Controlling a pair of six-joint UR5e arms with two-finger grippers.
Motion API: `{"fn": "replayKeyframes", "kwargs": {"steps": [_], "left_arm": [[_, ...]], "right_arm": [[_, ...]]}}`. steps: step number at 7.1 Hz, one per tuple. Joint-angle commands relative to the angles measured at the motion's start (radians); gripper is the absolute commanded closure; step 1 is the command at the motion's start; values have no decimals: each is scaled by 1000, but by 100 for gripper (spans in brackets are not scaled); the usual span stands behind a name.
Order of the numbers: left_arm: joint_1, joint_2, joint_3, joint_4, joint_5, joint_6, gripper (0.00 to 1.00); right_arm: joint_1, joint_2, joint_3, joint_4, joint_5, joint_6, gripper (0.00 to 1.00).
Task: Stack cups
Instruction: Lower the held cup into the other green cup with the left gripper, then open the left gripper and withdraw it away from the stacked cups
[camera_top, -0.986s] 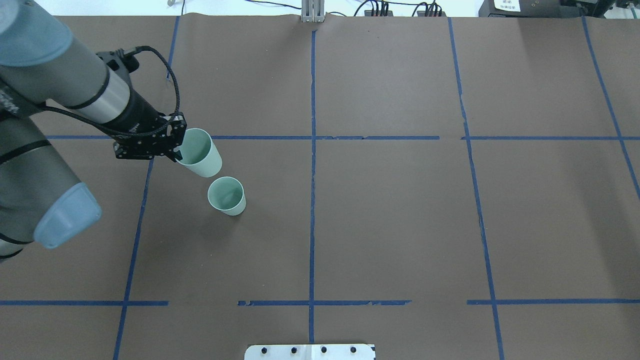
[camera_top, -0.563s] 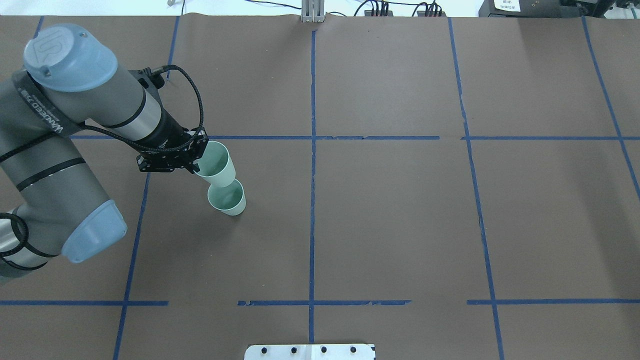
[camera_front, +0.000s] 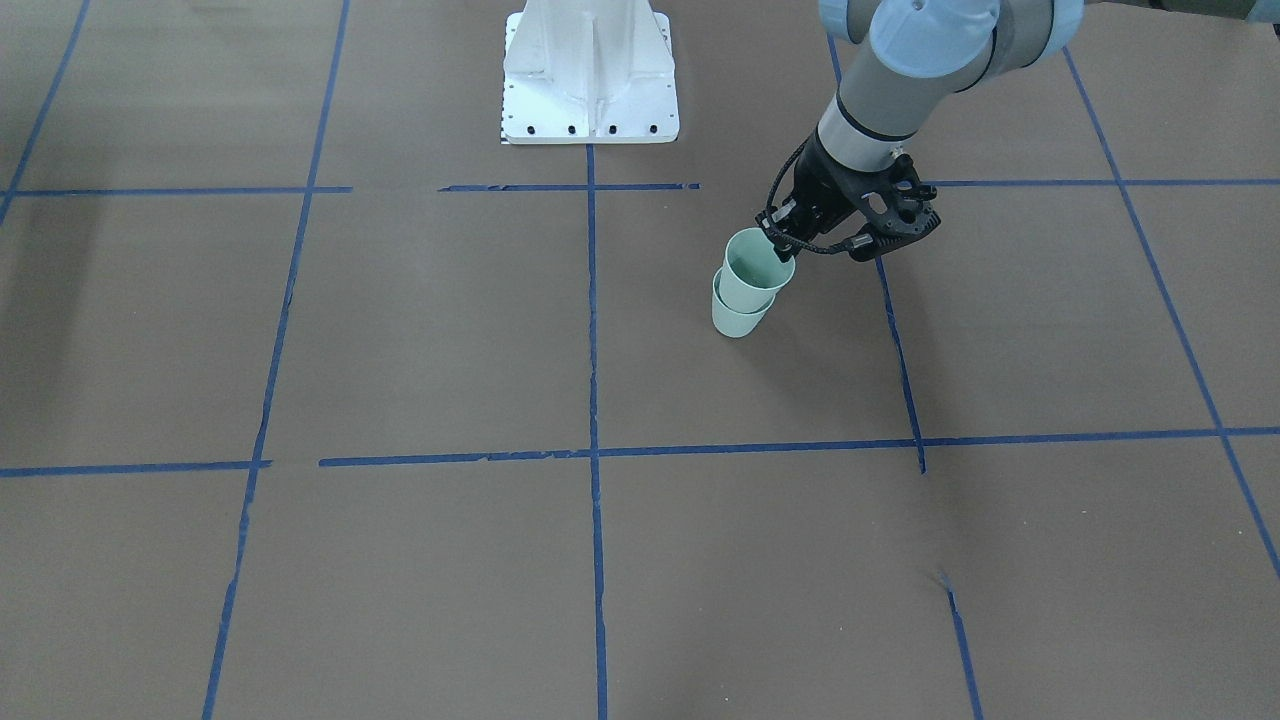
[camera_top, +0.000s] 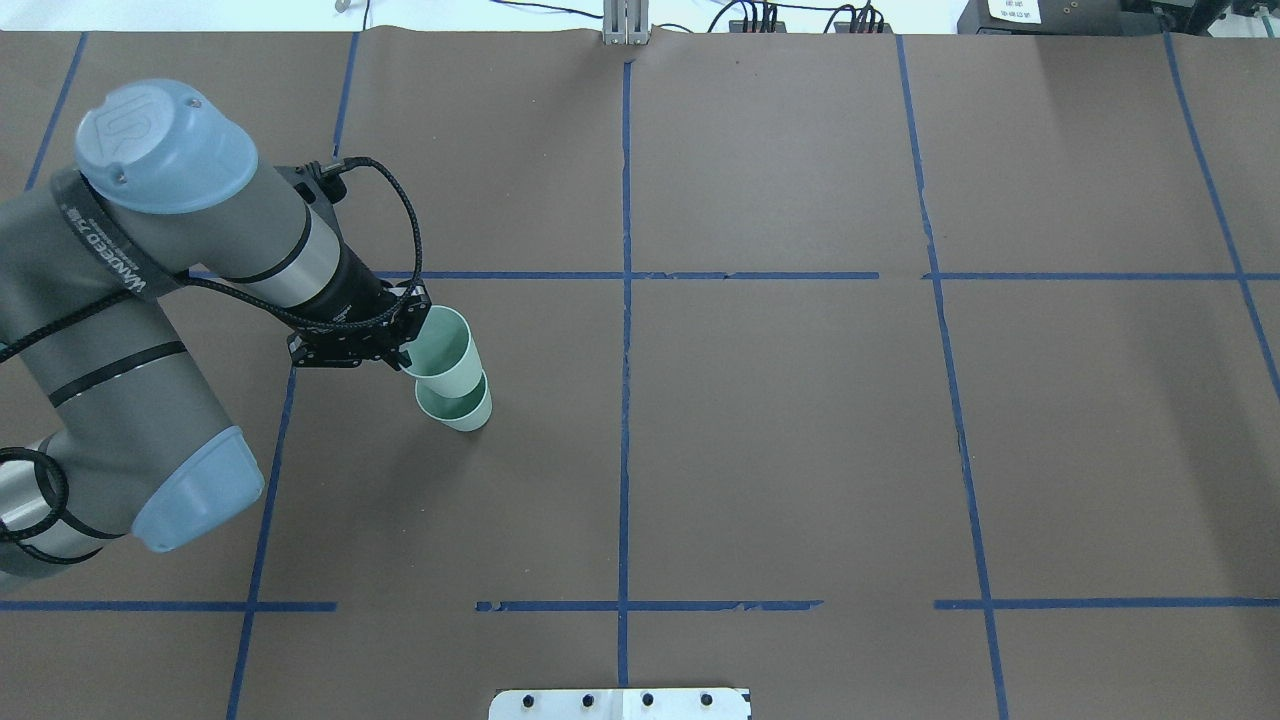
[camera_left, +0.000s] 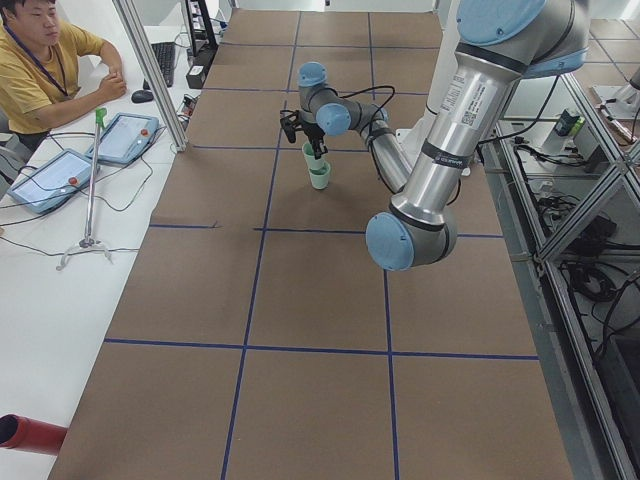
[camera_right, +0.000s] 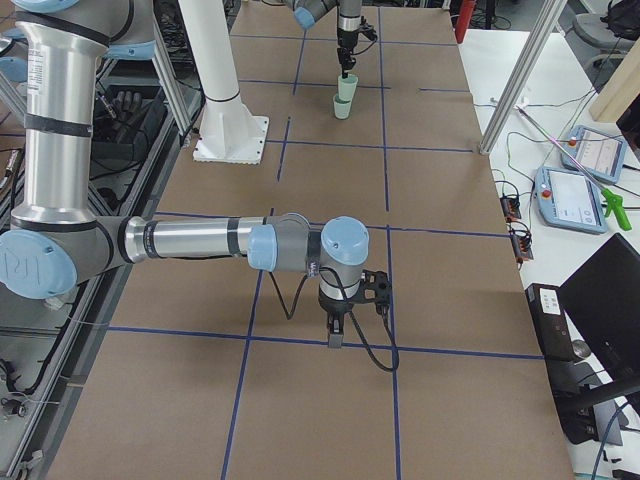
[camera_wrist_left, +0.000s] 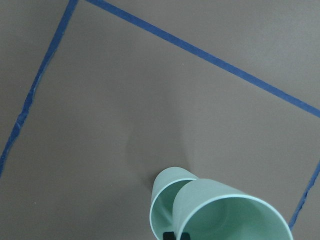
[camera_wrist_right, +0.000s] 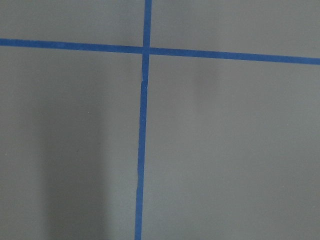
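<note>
Where the front-facing camera looks down, the brown table (camera_front: 400, 340) lies open on every side of the cups. It is crossed by blue tape lines (camera_front: 592, 330), and the white base plate (camera_front: 590, 80) sits at its far edge. The lower cup (camera_front: 735, 322) stands upright on the table. The upper cup (camera_front: 752, 280) leans with its bottom inside the lower one's mouth, not sunk fully. The left gripper (camera_front: 776, 243) pinches the upper cup's wall at the rim, on the arm's side.

From overhead, the pair sits in the table's left half, well apart from the centre tape line, and the whole right half is free. The left arm (camera_top: 150, 300) covers the middle of the left edge. What shows of both cups' insides is empty.

In the left side view the cups are small and far along the table. An operator (camera_left: 40, 70) in yellow sits at a white side bench, cut off by the frame.

In the right side view the right arm (camera_right: 190, 240) reaches low over the near table, and the right gripper (camera_right: 335, 338) points down beside a tape line. I cannot tell whether its jaws are apart or together.

The left wrist camera cuts off the upper cup's mouth at the bottom edge, and that cup hides part of the lower rim. A dark bit there is probably a fingertip.

The right wrist camera shows only bare table and a tape crossing
</note>
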Motion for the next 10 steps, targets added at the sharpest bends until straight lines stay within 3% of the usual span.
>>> {"fn": "replayKeyframes", "kwargs": {"steps": [1,2,3,4,7,9,10], "left_arm": [[8,3,6,-1,3,-4,100],[8,15,6,-1,3,-3,100],[8,18,6,-1,3,-4,83],[8,17,6,-2,36,-21,2],[5,21,-18,-8,30,-43,0],[-12,137,-89,-11,29,175,0],[-90,202,-98,-14,27,329,0]], "right_arm": [[1,0,0,0,0,0,0],[1,0,0,0,0,0,0],[1,0,0,0,0,0,0],[1,0,0,0,0,0,0],[-1,0,0,0,0,0,0],[-1,0,0,0,0,0,0],[1,0,0,0,0,0,0]]}}
